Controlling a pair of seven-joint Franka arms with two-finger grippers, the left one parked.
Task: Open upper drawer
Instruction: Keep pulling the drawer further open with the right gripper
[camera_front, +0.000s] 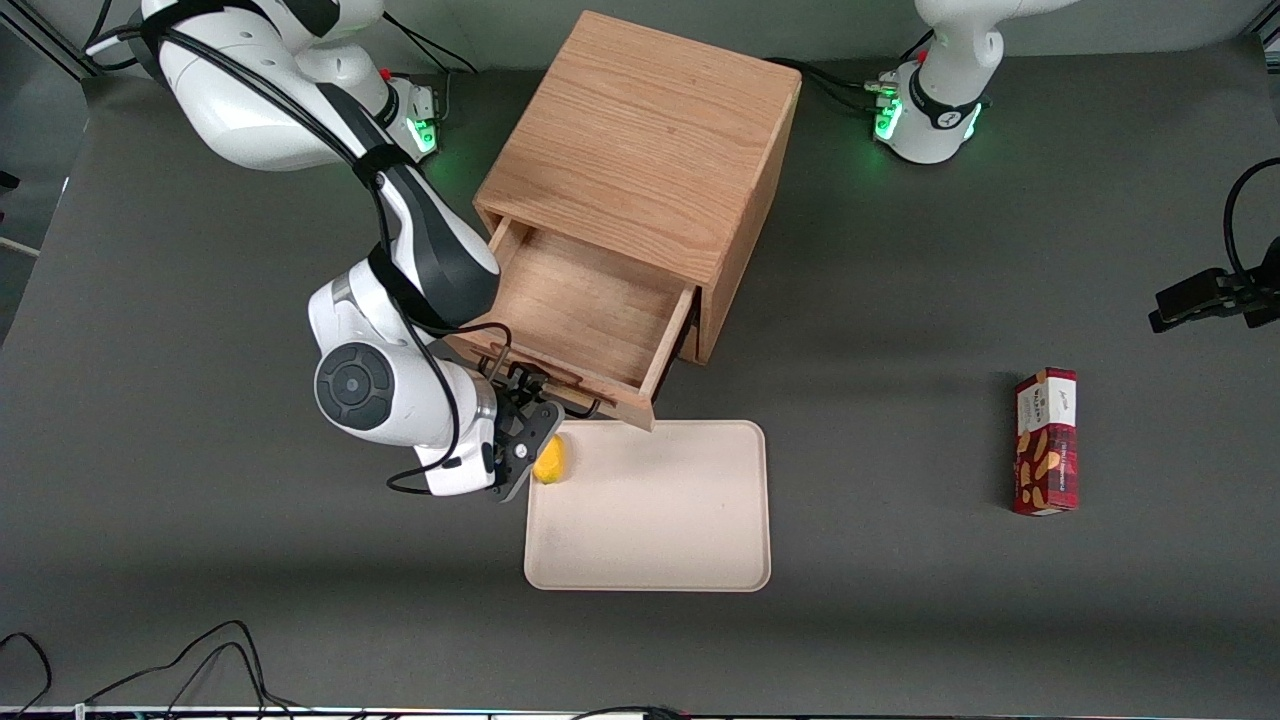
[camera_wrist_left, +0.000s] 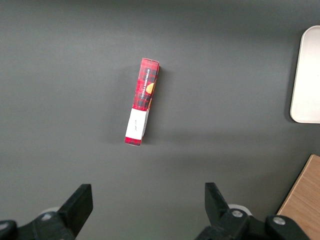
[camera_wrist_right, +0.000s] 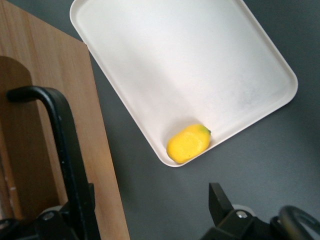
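Note:
The upper drawer (camera_front: 580, 300) of the light oak cabinet (camera_front: 640, 130) stands pulled far out, and its wooden floor is bare. Its black wire handle (camera_front: 545, 385) runs along the drawer front (camera_wrist_right: 55, 75), facing the front camera. My right gripper (camera_front: 530, 425) hangs just in front of that handle, above the table and beside the tray's corner. In the right wrist view the handle (camera_wrist_right: 62, 130) lies close by one finger, while the other finger (camera_wrist_right: 219, 205) stands well apart over the grey table. The gripper (camera_wrist_right: 150, 200) is open and holds nothing.
A cream tray (camera_front: 650, 510) lies in front of the drawer, nearer the front camera, with a yellow lemon (camera_front: 549, 460) in its corner close to my gripper. A red snack box (camera_front: 1046, 440) lies toward the parked arm's end of the table.

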